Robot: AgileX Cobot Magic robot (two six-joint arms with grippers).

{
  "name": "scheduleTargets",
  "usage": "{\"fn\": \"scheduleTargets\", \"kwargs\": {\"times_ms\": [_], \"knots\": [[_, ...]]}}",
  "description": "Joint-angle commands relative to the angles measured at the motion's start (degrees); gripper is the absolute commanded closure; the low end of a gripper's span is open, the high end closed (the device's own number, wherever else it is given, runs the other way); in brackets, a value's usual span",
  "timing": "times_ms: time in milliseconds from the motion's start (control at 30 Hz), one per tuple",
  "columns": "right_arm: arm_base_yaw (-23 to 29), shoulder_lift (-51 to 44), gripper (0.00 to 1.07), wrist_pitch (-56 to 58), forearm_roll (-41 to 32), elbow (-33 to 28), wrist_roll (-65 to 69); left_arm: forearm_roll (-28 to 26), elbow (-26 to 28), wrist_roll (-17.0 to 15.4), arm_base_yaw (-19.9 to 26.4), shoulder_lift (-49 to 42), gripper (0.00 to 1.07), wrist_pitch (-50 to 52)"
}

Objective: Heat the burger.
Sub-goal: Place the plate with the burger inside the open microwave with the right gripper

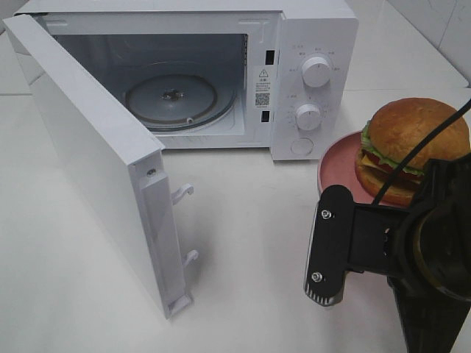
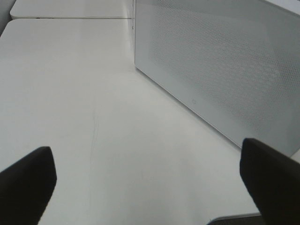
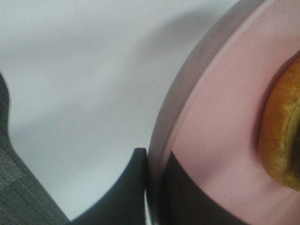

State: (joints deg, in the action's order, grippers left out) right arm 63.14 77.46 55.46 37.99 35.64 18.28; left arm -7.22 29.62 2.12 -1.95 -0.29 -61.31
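Note:
The burger (image 1: 412,147), with a golden-brown bun, lettuce and dark filling, sits on a pink plate (image 1: 335,158) to the right of the microwave. My right arm (image 1: 390,243) reaches to the plate's near edge. In the right wrist view my right gripper (image 3: 154,173) pinches the plate's rim (image 3: 220,112), with one finger outside it and one over it, and the burger (image 3: 281,136) lies just beyond. My left gripper (image 2: 150,187) is open and empty above the table, beside the outer face of the microwave door (image 2: 220,61).
The white microwave (image 1: 316,44) stands at the back, its door (image 1: 88,154) swung wide open to the left. The glass turntable (image 1: 173,95) inside is bare. Two knobs are on its right panel. The table is white.

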Motion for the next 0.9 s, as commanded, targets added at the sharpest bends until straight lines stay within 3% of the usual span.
{"fn": "scheduleTargets", "kwargs": {"times_ms": [33,900], "knots": [[0.34,-0.52,1.07,1.26,4.07,-0.11,-1.09,-0.4,-0.06,0.06,-0.17,-0.11,0.07,-0.06],[0.17,-3.21,1.07,-14.9,9.17,-0.11,-21.66,-0.4,-0.06,0.06,-0.17,-0.11,0.07,-0.06]]}}
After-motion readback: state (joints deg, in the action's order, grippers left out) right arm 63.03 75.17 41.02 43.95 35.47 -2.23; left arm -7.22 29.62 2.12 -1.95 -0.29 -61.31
